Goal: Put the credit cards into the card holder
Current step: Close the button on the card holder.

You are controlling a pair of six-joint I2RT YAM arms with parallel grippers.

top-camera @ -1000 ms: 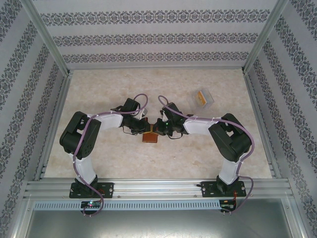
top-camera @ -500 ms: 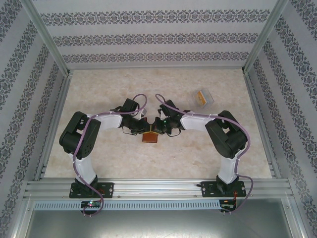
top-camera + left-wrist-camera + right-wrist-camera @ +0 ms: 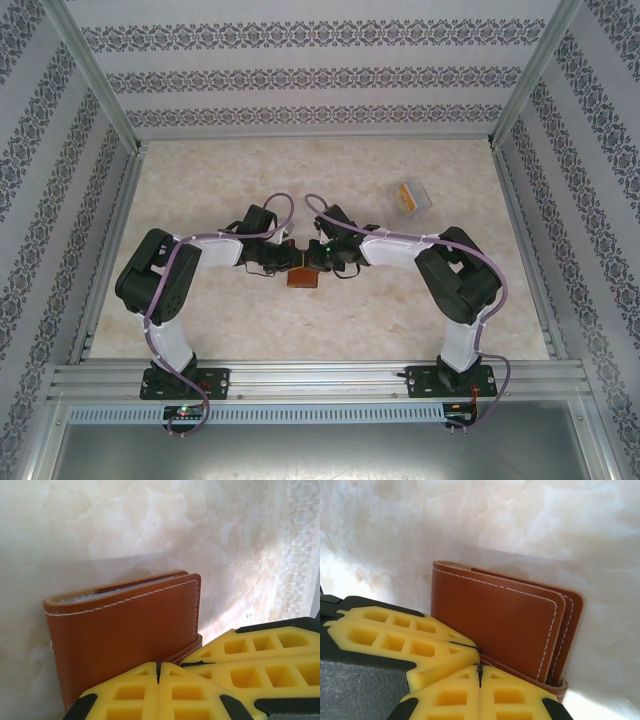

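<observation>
The card holder (image 3: 302,273) lies folded shut. The left gripper (image 3: 158,670) and right gripper (image 3: 480,669) meet at it, each with its fingers together. An orange credit card (image 3: 404,196) sits in the clear box (image 3: 420,204), far-right of the card holder. Judged status: this insertion is still outstanding.

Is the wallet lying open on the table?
No, the wallet is folded shut, its stitched leather flaps stacked together.
</observation>
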